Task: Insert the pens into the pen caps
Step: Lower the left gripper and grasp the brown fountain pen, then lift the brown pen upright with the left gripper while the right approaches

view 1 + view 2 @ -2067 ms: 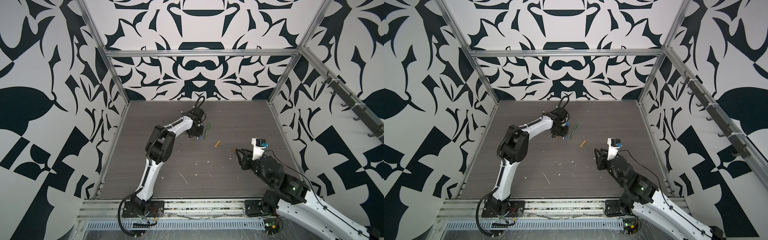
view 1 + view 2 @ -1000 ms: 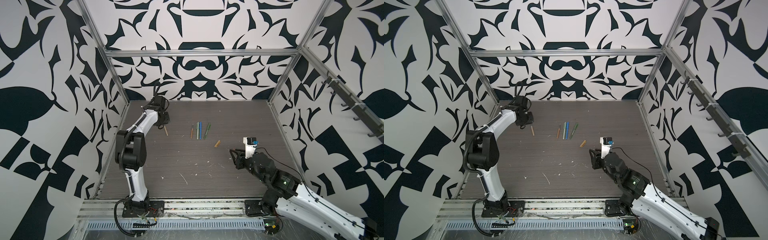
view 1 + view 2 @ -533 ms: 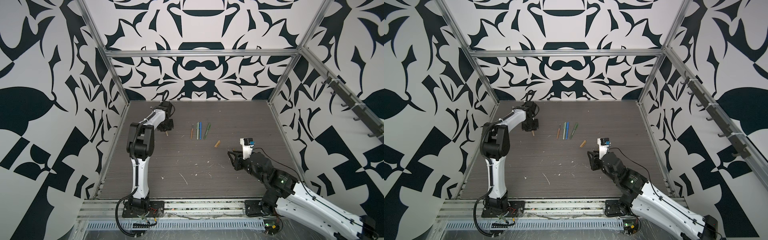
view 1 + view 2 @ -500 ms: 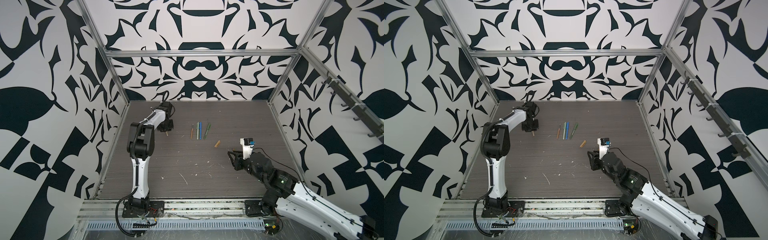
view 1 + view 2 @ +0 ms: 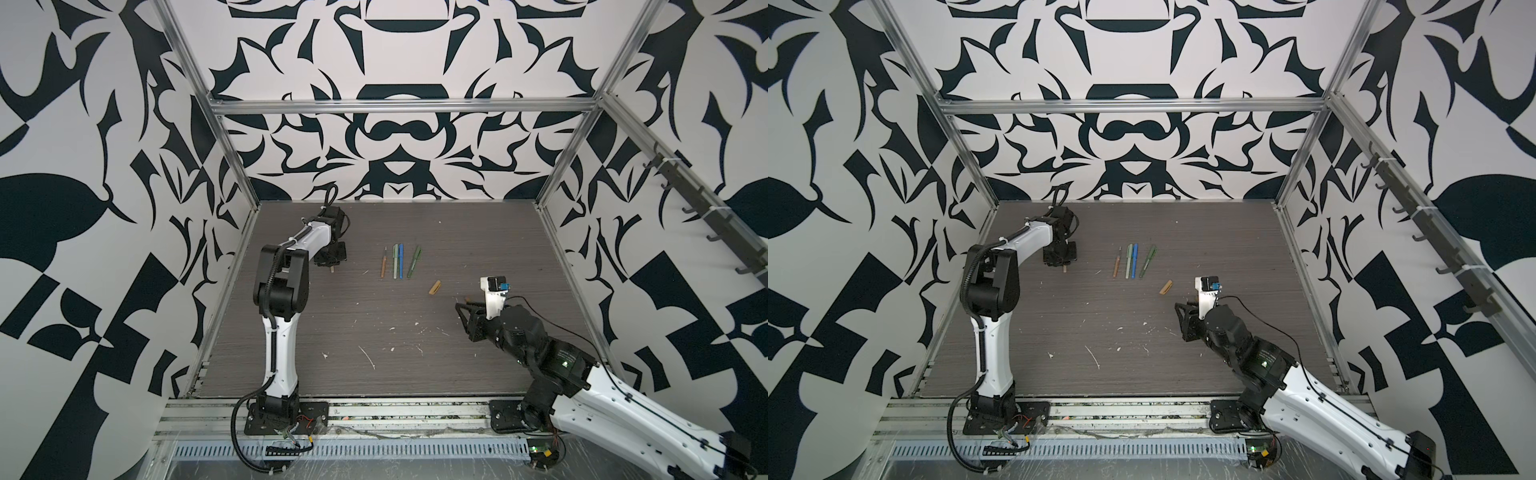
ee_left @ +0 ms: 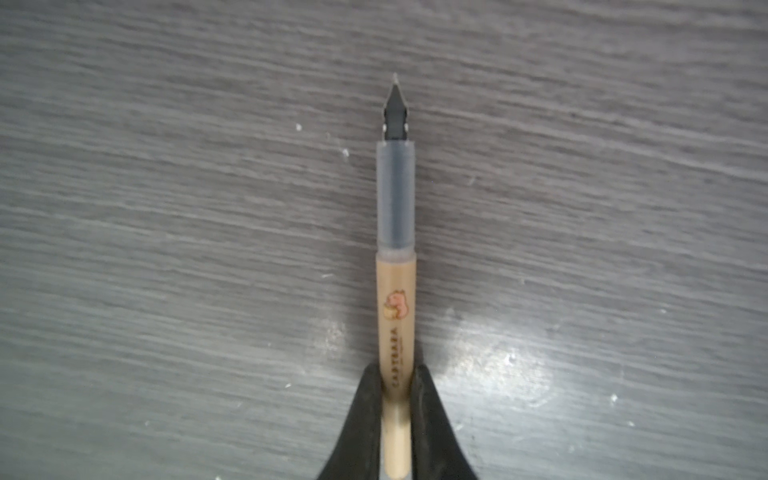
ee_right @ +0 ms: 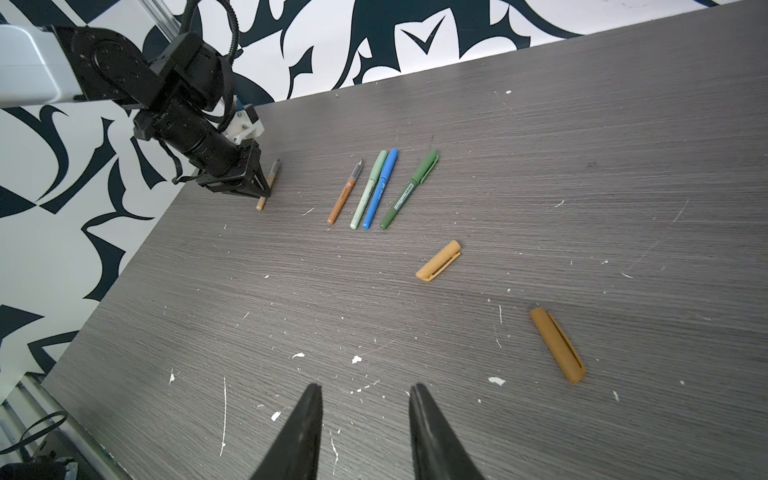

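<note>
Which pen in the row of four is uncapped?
The slim orange-brown pen, at the end nearest the left gripper: bare dark nib. The pale green pen, blue pen and dark green pen are capped.

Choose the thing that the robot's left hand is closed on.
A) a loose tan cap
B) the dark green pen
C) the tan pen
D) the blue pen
C: in the left wrist view, the left hand has its two dark fingers pressed against either side of the tan pen, which is uncapped with its dark nib showing.
</note>
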